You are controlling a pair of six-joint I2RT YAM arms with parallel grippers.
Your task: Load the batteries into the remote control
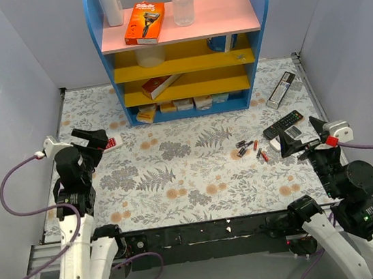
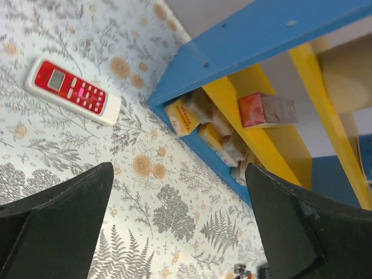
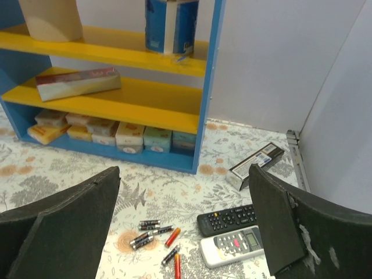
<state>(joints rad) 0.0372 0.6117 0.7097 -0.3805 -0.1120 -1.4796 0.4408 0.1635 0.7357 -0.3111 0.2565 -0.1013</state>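
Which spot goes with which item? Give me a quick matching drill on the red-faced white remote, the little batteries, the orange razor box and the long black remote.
Things:
1. small white remote with red face
2. slim batteries, some dark and some red
3. orange cardboard razor box
4. long black remote

Places:
A. on the pink top shelf
B. far left of the floral table, alone
C. scattered right of the table's centre
D. right side, next to a white grey-keyed remote

Pairs: 1-B, 2-C, 3-A, 4-D

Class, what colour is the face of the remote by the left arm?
The remote has a red face; best in left wrist view.
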